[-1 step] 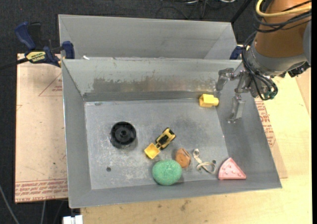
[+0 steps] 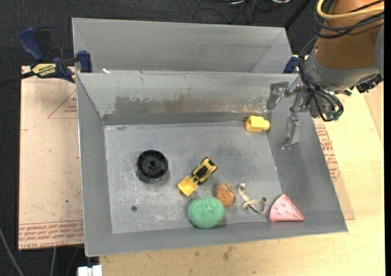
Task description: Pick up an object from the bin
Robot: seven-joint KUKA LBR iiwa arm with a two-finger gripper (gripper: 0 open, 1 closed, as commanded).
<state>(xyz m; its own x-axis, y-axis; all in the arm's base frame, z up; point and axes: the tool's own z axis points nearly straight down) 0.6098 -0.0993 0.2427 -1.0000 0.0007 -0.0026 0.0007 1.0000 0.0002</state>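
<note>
My gripper [image 2: 285,116] hangs over the bin's right side, near the sloping right wall. Its two metal fingers stand apart, open, with nothing between them. Nearest to it, just to its left, a small yellow block [image 2: 257,124] lies at the foot of the back wall. Lower down by the front right corner rests a pink wedge shaped like a melon slice [image 2: 285,210].
Along the bin's front lie a green ball [image 2: 206,212], a small brown lump [image 2: 226,194] and a pale twisted piece [image 2: 251,200]. A yellow toy digger [image 2: 198,176] sits mid-floor, with a black round disc [image 2: 151,165] to its left.
</note>
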